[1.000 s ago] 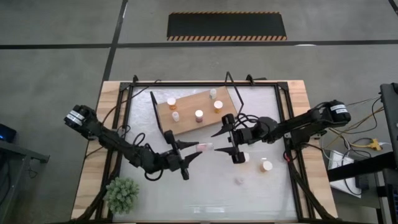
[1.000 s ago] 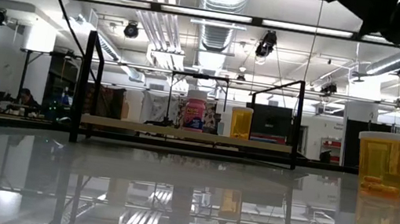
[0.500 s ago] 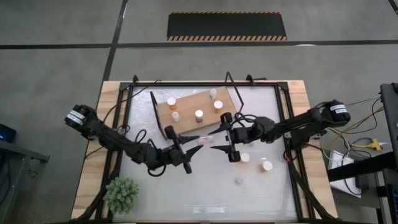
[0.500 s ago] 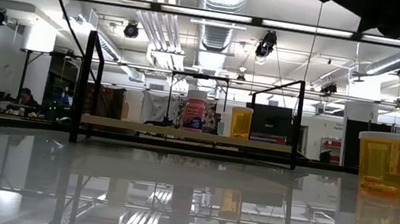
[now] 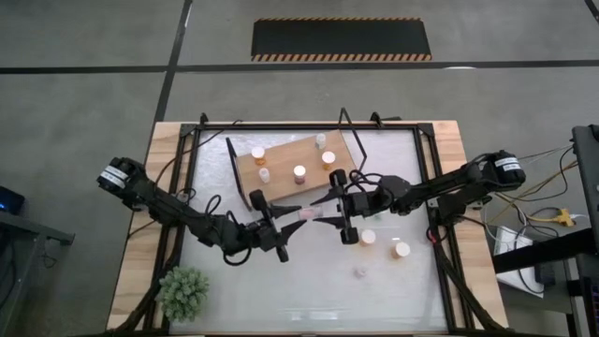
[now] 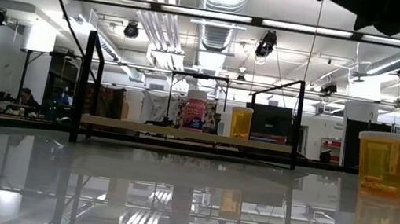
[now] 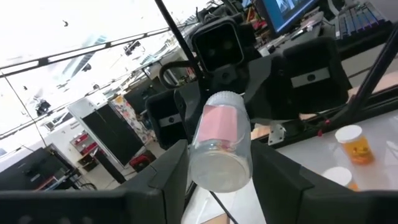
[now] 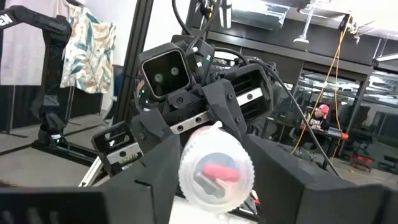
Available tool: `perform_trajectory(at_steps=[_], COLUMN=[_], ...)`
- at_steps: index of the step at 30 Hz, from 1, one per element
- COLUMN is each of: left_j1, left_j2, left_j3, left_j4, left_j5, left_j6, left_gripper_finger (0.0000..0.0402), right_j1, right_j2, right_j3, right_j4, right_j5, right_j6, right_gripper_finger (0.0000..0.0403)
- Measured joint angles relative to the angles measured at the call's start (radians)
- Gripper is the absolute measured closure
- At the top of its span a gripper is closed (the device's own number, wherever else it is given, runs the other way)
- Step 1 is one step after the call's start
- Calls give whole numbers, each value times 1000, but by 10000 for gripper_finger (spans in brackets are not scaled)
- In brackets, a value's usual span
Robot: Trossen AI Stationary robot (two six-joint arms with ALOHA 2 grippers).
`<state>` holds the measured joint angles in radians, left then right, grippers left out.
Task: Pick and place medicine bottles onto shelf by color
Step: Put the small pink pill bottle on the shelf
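Observation:
A clear medicine bottle with a pink label and a white cap is in the air between my two grippers, in front of the shelf. My left gripper is shut on it. My right gripper is open, facing the left one, with one finger on each side of the white cap. The shelf, a light-brown board with black wire ends, lies at the far middle of the table. On it stand several bottles: orange, whitish and purple among them. My left gripper holds the bottle by the base end of its clear body, pinched between its two fingers. The fingers come level from the table's left. The bottle is lifted clear and lies roughly level, its cap pointing at the right gripper.
Two orange bottles and a small whitish one stand on the glossy tabletop to the right. A green plant sits at the near left corner. The low view shows the shelf far off and an orange bottle close by.
My left gripper has carried the bottle a little toward the far edge. My right gripper has moved left toward it, so its open fingers now stand around the cap end.

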<state>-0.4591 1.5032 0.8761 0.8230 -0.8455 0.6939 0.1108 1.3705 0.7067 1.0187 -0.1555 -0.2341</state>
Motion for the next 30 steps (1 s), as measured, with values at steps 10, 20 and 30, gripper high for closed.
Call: perform_trajectory(at_steps=[10, 20, 30], left_j1=[-1, -43, -53], left_j2=[-10, -191, -383], left_j3=[-1, -49, -217], left_j4=[-31, -257, -253], left_j5=[0, -27, -24], left_j6=[-6, -7, -42], left_gripper_finger=[197, 155, 155], right_j1=[0, -14, -182], right_j2=[-14, -58, 144], right_j3=[1, 401, 903], right_j4=[-51, -1002, -1666], right_j5=[1, 177, 180], right_j6=[29, -72, -80], right_gripper_finger=[279, 276, 275])
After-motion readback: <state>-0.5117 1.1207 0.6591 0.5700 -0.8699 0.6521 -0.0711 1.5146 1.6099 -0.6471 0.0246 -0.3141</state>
